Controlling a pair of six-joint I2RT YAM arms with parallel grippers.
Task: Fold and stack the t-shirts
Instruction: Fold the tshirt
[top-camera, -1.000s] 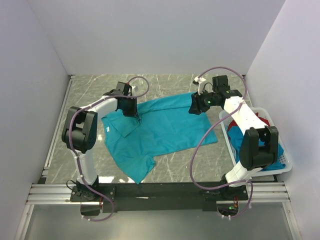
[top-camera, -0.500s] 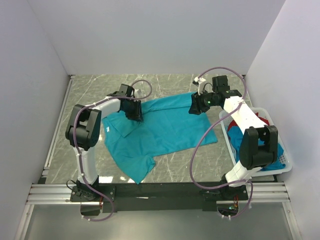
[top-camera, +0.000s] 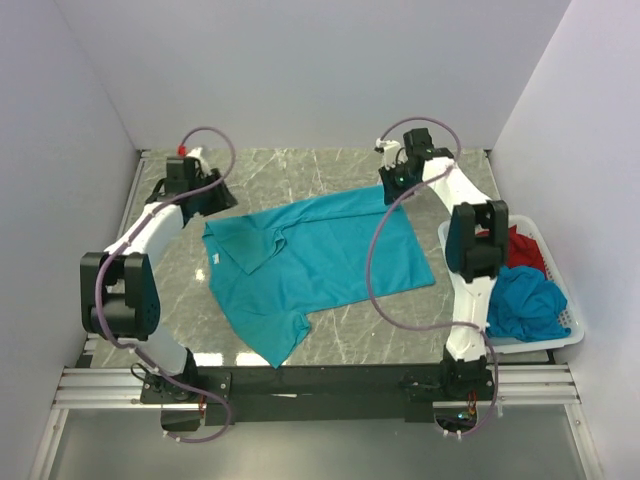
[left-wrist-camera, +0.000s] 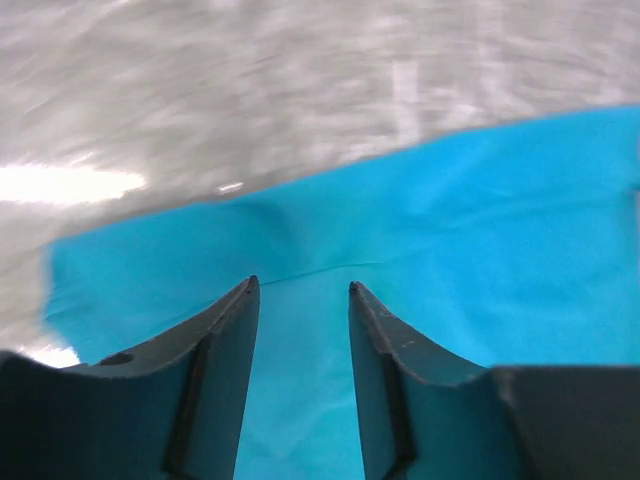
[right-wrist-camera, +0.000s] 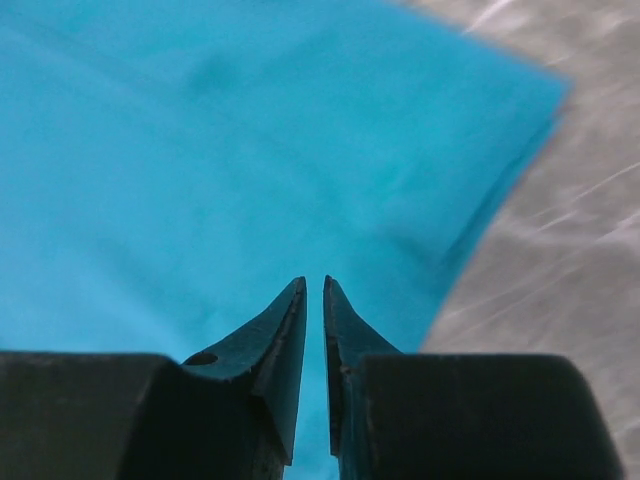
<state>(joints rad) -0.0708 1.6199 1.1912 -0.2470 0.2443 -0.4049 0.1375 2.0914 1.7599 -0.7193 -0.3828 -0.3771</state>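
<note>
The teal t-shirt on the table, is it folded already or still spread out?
Mostly spread: the teal t-shirt lies flat on the table, body and near sleeve extended. Only the far side, with its sleeve, is turned over.

One t-shirt (top-camera: 320, 260) lies mostly spread flat on the middle of the surface (top-camera: 330, 165), collar toward the left and hem toward the right. The left gripper (top-camera: 213, 195) sits over the surface just beside the shirt's far-left shoulder. The right gripper (top-camera: 392, 188) is at the shirt's far-right corner. A basket (top-camera: 575, 330) stands at the surface's right edge, right of the shirt, with two more shirts (top-camera: 525, 295) heaped inside it.
</note>
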